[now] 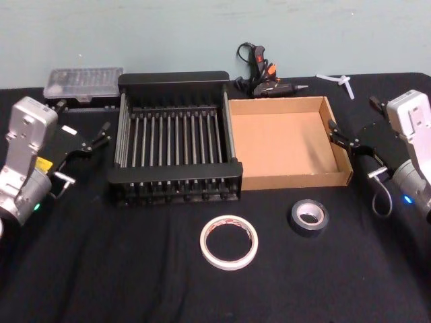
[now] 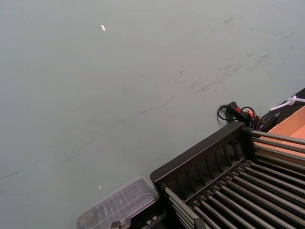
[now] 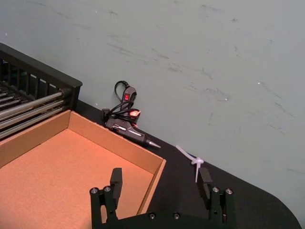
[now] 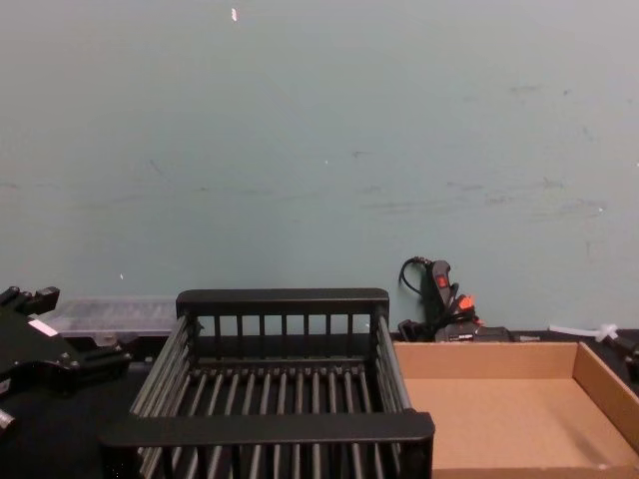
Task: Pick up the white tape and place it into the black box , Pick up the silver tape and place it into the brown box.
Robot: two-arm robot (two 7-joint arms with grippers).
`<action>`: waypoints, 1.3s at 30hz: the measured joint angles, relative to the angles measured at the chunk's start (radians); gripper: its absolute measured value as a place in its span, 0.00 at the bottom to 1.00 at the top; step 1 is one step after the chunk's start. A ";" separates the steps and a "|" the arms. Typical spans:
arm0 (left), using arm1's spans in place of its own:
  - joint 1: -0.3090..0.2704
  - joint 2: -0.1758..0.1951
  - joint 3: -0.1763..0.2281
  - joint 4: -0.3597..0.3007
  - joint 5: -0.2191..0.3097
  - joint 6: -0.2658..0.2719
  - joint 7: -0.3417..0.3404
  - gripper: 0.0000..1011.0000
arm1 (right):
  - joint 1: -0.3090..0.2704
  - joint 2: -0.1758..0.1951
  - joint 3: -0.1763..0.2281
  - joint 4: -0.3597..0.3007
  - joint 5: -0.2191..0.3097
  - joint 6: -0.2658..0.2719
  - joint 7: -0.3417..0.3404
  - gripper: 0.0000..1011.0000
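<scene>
The white tape [image 1: 229,242] lies flat on the black cloth near the table's front, just ahead of the black box [image 1: 174,79], a slatted crate with nothing in it. To its right the silver tape [image 1: 308,217] lies flat in front of the brown box [image 1: 289,145], which is bare inside. My left gripper [image 1: 81,120] hangs open beside the crate's left side, holding nothing. At the cardboard tray's right wall my right gripper [image 1: 353,121] is open too, with its fingers [image 3: 116,177] spread over the tray's far right corner. Both grippers are well away from the tapes.
A black and orange glue gun [image 1: 259,70] lies behind the brown box by the wall. A clear plastic case [image 1: 82,82] sits behind the crate's left corner. A white plastic piece [image 1: 340,82] lies at the back right. Black cloth around the tapes is open.
</scene>
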 joint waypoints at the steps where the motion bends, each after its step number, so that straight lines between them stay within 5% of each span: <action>1: 0.000 0.000 0.000 0.000 0.000 0.000 0.000 0.99 | 0.000 0.000 0.001 -0.001 0.000 0.000 0.003 0.99; 15: 0.000 0.000 0.000 0.000 0.000 0.000 0.000 0.99 | -0.023 -0.010 0.047 -0.071 0.056 0.118 0.086 0.99; 27: 0.000 0.000 0.000 0.000 0.000 0.000 0.000 0.99 | -0.107 -0.002 0.108 -0.245 0.133 0.287 0.125 0.99; 39: 0.000 0.000 0.000 0.000 0.000 0.000 0.000 0.99 | -0.196 0.012 0.135 -0.360 0.148 0.388 0.146 0.99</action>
